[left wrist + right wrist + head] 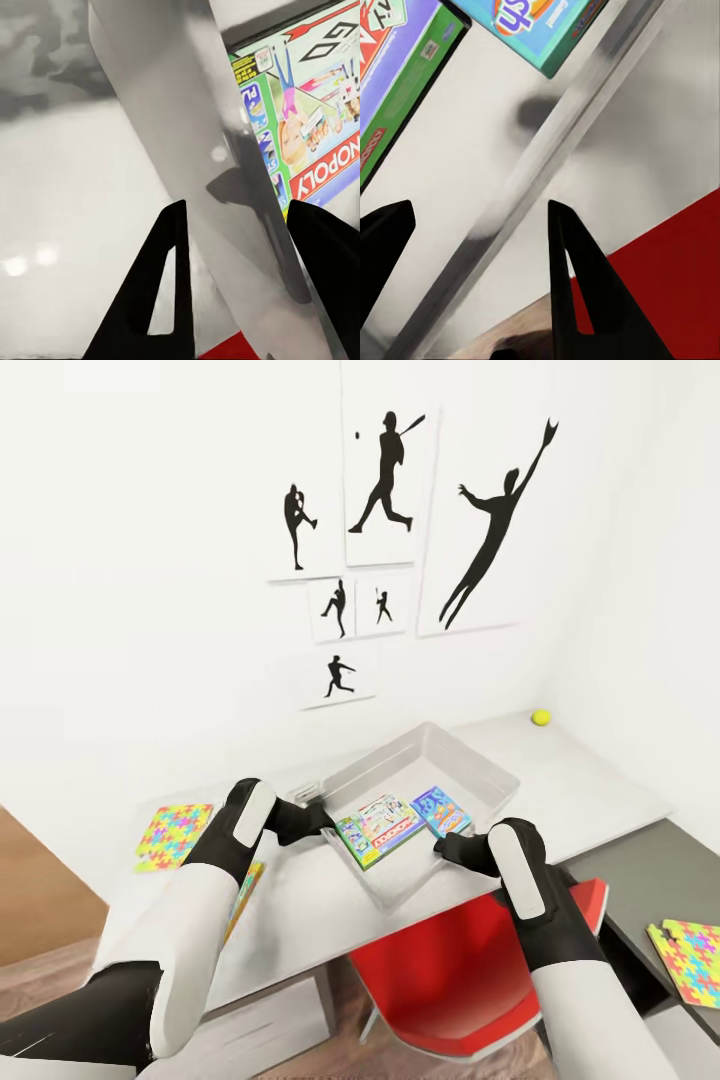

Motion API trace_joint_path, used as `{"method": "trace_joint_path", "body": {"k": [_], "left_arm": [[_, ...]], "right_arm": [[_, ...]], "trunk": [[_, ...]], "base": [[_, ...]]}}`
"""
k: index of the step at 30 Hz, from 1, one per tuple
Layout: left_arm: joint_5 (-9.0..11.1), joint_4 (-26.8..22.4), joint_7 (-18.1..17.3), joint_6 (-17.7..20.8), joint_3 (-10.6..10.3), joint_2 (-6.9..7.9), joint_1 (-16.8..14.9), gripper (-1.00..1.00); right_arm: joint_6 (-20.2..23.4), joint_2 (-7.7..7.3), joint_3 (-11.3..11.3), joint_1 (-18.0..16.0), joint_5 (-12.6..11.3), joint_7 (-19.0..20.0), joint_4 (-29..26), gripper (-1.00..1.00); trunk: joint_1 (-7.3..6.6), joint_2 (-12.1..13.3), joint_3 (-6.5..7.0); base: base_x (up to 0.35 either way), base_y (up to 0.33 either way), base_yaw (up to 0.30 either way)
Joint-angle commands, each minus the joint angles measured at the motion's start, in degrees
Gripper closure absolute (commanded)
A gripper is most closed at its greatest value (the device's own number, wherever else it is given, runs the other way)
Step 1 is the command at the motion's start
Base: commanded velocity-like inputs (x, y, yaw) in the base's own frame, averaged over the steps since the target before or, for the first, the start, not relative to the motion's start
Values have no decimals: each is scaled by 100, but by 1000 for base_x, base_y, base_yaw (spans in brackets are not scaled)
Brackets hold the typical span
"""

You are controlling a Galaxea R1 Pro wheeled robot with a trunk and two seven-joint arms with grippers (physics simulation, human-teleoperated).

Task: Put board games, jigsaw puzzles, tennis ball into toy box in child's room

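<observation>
End effectors (318,818) (443,850) straddle toy box (470,758) walls, fingers apart.

White arms, black wedge-fingered tools

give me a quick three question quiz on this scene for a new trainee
1. True or false: the tennis ball already lies in the toy box.
2. How many board games lie in the toy box? A) none B) two C) three
3. Fill in: each open end effector straddles a ___ of the toy box.

Key: 1 false, it sits on the table. 2 B, the Monopoly box and the blue box. 3 wall; see the left end effector and the right end effector.
</observation>
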Motion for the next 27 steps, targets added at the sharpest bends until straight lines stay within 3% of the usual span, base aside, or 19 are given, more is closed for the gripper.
{"method": "trace_joint_path", "body": {"k": [1,10,27], "left_arm": [[198,-3,56,5,-1,-12,-5,100],[198,-3,56,5,3,-12,-5,100],[198,-3,56,5,8,-12,-4,100]], "right_arm": [[14,8,-2,-5,-309,-47,-5,100],[14,8,-2,-5,-313,-46,-4,100],[14,8,-2,-5,-320,-42,-4,100]], "trunk": [[1,-11,-9],[1,-11,-9],[1,-11,-9]], "base": [[-101,272,0],[-83,241,0],[-4,32,0]]}}
